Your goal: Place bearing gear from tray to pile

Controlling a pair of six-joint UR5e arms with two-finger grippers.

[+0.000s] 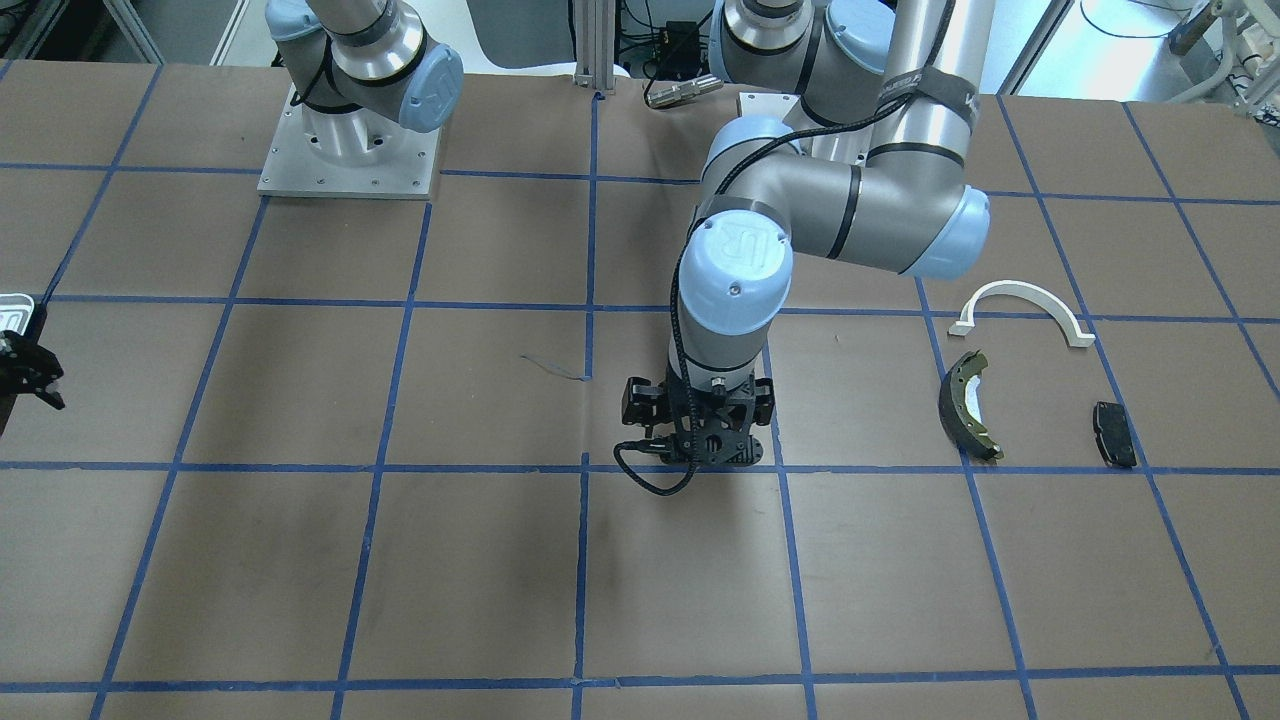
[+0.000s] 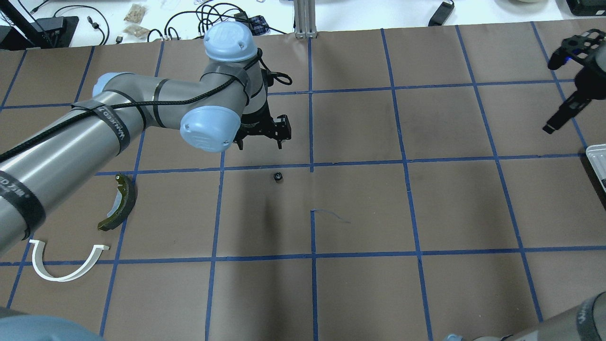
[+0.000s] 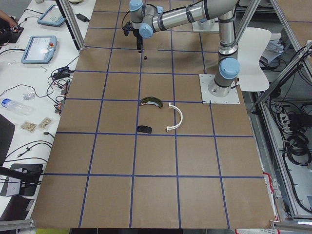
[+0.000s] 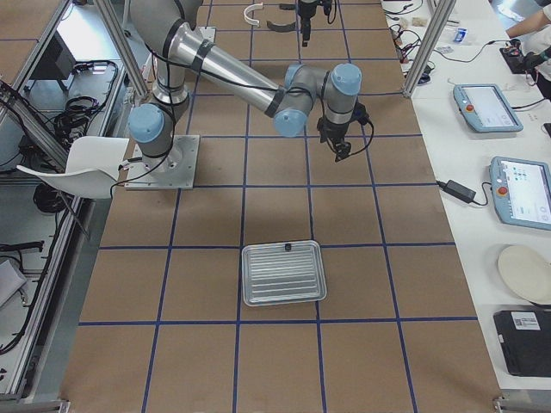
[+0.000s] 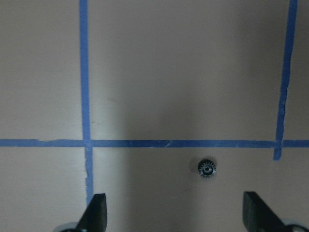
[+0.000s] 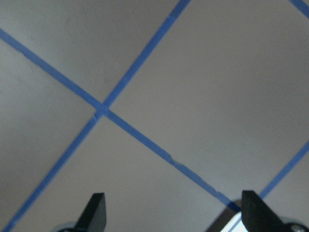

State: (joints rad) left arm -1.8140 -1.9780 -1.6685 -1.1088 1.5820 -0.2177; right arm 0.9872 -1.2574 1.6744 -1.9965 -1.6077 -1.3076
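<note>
The bearing gear, small, dark and toothed, lies on the brown table just past a blue tape line. It also shows in the overhead view. My left gripper is open and empty, hovering above the table a little short of the gear. The pile lies to the left: a white arc, a brake shoe and a black pad. My right gripper is open and empty, high beside the tray, whose corner shows in the overhead view.
Blue tape lines grid the brown table. A small dark part sits at the tray's far rim. My left arm's elbow hangs over the table between the gear and the pile. The arm bases stand at the robot's side of the table.
</note>
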